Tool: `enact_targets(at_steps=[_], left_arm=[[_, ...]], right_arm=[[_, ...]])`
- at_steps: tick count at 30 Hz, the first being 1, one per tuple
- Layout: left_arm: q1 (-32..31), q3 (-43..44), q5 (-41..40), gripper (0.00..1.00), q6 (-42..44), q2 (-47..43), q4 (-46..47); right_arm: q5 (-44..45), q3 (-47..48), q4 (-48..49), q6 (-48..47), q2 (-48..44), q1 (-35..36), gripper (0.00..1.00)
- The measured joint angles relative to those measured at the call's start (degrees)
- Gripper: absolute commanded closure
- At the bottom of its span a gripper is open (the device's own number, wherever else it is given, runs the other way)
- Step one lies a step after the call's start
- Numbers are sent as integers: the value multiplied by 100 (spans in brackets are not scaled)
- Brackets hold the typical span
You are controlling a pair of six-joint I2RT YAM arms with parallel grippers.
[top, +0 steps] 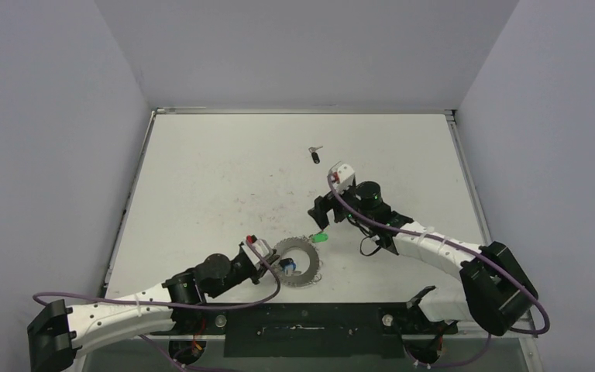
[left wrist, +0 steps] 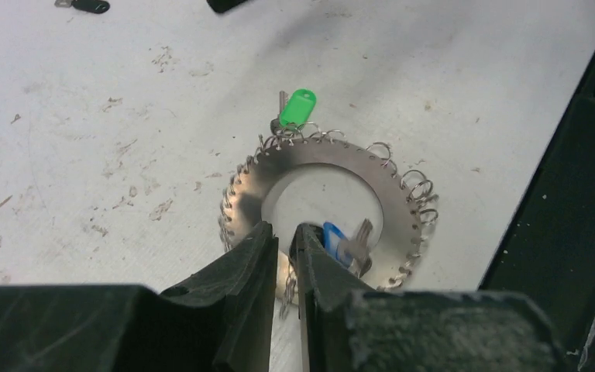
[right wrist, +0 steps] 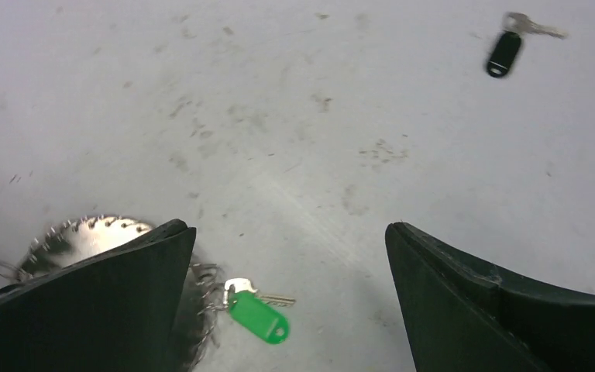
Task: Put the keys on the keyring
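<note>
The keyring [top: 304, 249] lies flat near the table's front; it also shows in the left wrist view [left wrist: 391, 201] and in the right wrist view [right wrist: 85, 236]. A green-headed key [left wrist: 297, 107] hangs on its far rim and a blue-headed key [left wrist: 333, 236] lies at its near inner edge. My left gripper [left wrist: 283, 230] is nearly shut above the ring's near rim. One black-headed key [top: 314, 156] lies loose far back on the table and shows in the right wrist view [right wrist: 503, 53]. I see a second black key beside the blue one. My right gripper [right wrist: 287, 229] is open and empty, hovering just beyond the green key [right wrist: 258, 316].
The black front strip of the table [left wrist: 573, 232] runs close to the ring's near side. Grey walls enclose the white table [top: 217, 178] on three sides. The tabletop is scuffed with small marks.
</note>
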Motion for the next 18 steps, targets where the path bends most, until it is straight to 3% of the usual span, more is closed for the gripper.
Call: enact_targets(at_steps=[4, 7, 11, 18], left_arm=[[0, -7, -334, 41, -315, 160, -13], [2, 33, -634, 28, -566, 282, -133], [4, 195, -1071, 23, -1049, 382, -417], [140, 678, -1838, 24, -2411, 778, -1156]], right_arm=[[136, 518, -164, 968, 608, -787, 0], [-79, 916, -286, 1449, 1128, -1198, 0], [-343, 844, -317, 1864, 1346, -1327, 0], [-459, 461, -654, 2004, 1143, -1322, 0]])
